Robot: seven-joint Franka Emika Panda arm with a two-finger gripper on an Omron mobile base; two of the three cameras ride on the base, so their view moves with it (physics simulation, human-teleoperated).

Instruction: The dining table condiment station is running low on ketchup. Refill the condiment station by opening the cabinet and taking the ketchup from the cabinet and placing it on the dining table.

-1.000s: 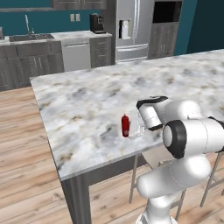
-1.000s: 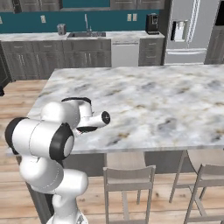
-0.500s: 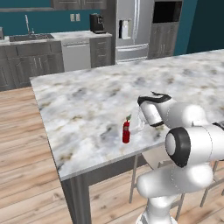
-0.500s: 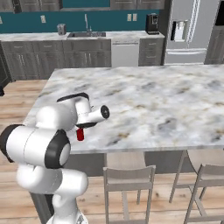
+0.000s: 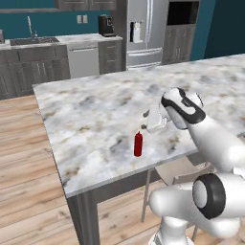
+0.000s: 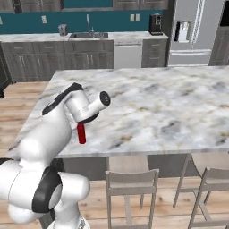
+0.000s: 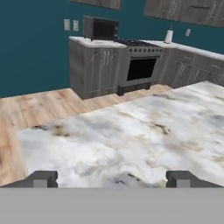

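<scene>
The ketchup (image 5: 138, 145), a small red squeeze bottle, stands upright on the dining table (image 5: 95, 115) near its front left corner. My gripper (image 5: 149, 123) hangs open just above it and to its right, touching nothing. From the right base view the ketchup (image 6: 81, 134) shows below my hand, its top hidden by the arm. In the hand view my gripper (image 7: 111, 179) has its two dark fingertips (image 7: 41, 178) far apart over bare marble (image 7: 131, 140). Dark grey wall cabinets (image 6: 27, 4) line the far wall; I cannot tell which is the cabinet.
Wooden stools (image 6: 132, 179) stand tucked under the table's near edge, another at the right (image 6: 210, 179). Counters with a sink (image 6: 87, 35) and a fridge (image 6: 190, 31) run along the back wall. A stove (image 7: 140, 65) sits past the table's end.
My gripper has opened and let go of the ketchup. The bottle came down a little and now stands on the table, while the hand has lifted off it.
</scene>
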